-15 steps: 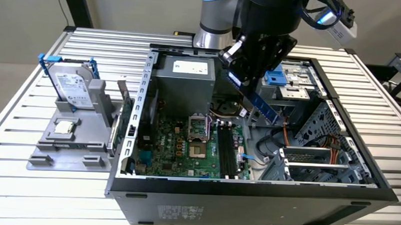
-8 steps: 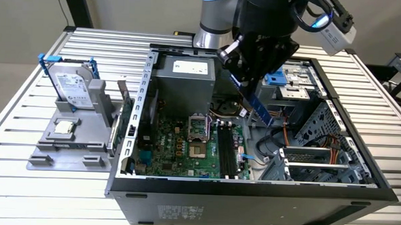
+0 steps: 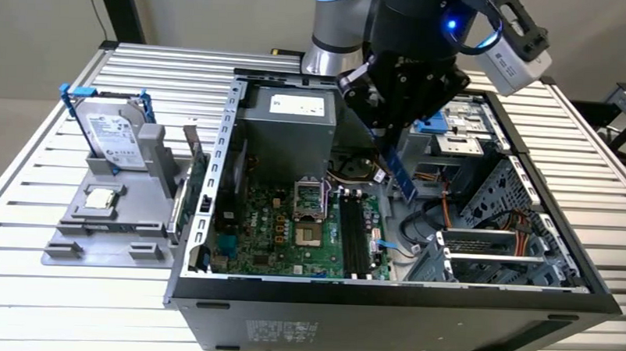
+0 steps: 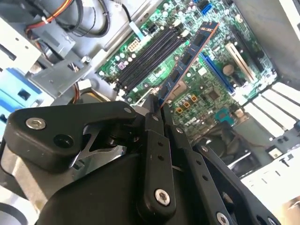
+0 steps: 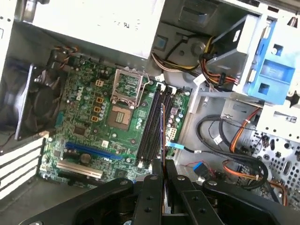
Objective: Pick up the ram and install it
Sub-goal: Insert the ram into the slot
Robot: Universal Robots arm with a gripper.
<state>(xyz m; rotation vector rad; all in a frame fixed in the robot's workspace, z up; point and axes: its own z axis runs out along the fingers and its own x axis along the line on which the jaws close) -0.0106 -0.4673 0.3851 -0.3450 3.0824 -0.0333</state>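
Note:
The ram (image 3: 399, 167) is a thin dark blue stick hanging tilted above the open computer case, with my gripper (image 3: 388, 133) shut on its upper end. In the second wrist view the ram (image 4: 190, 58) reaches out from my gripper (image 4: 157, 110) over the green motherboard (image 4: 206, 89), beside the black memory slots (image 4: 149, 57). In the first wrist view the ram (image 5: 162, 131) is seen edge-on, lined up along the memory slots (image 5: 151, 124) and held above them by my gripper (image 5: 163, 165). The memory slots (image 3: 354, 236) look unfilled.
The case wall (image 3: 214, 180) stands at the exterior view's left of the motherboard (image 3: 274, 236). A power supply (image 3: 289, 120) sits at the back, with cables (image 3: 447, 215) and a drive cage (image 3: 497, 260) to the right. Outside, a grey fixture (image 3: 114, 215) holds a hard drive (image 3: 114, 133).

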